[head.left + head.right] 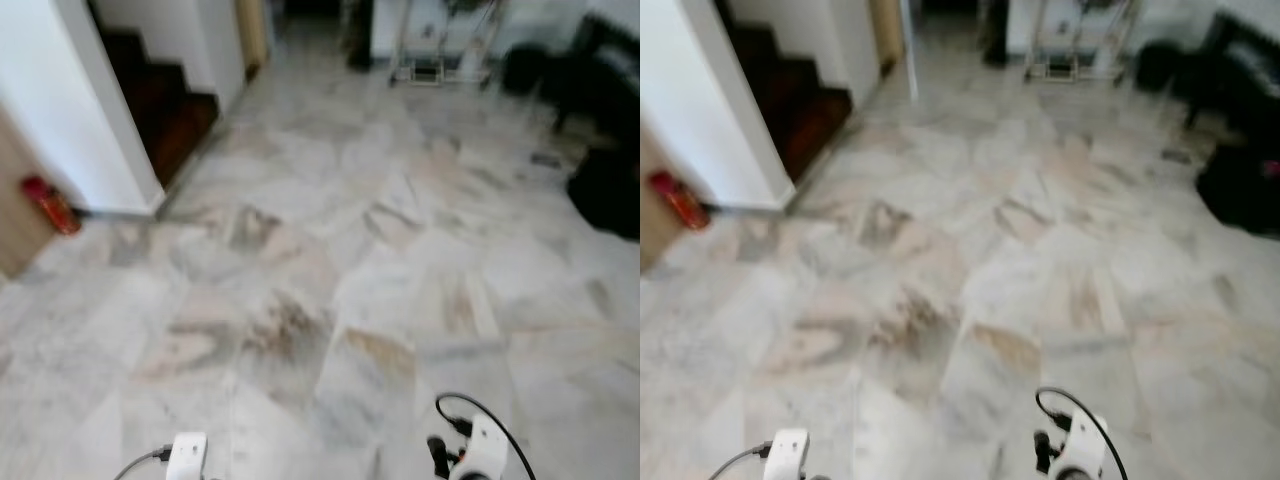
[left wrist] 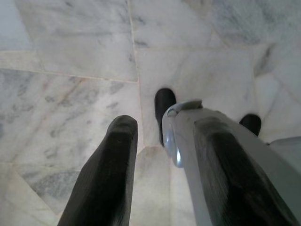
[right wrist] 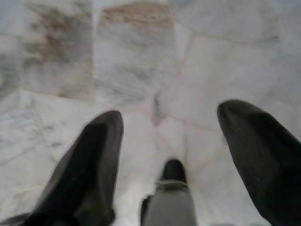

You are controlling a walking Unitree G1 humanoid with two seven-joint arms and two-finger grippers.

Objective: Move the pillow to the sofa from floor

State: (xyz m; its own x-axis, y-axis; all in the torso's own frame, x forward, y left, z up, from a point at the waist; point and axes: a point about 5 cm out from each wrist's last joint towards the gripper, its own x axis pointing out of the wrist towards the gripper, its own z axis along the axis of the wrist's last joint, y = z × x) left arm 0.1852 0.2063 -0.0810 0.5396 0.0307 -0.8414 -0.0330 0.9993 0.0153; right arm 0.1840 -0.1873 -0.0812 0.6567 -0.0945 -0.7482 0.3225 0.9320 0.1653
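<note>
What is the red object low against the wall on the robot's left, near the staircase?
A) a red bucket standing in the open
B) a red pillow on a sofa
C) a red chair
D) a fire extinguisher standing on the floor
D: the fire extinguisher is a red cylinder standing upright on the marble floor beside the dark staircase.

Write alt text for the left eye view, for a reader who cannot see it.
A blurred downward look across a marble tile floor, with the tops of the robot's two arms at the lower edge. A dark wooden staircase and a red fire extinguisher stand to the left; dark furniture sits at far right.
</note>
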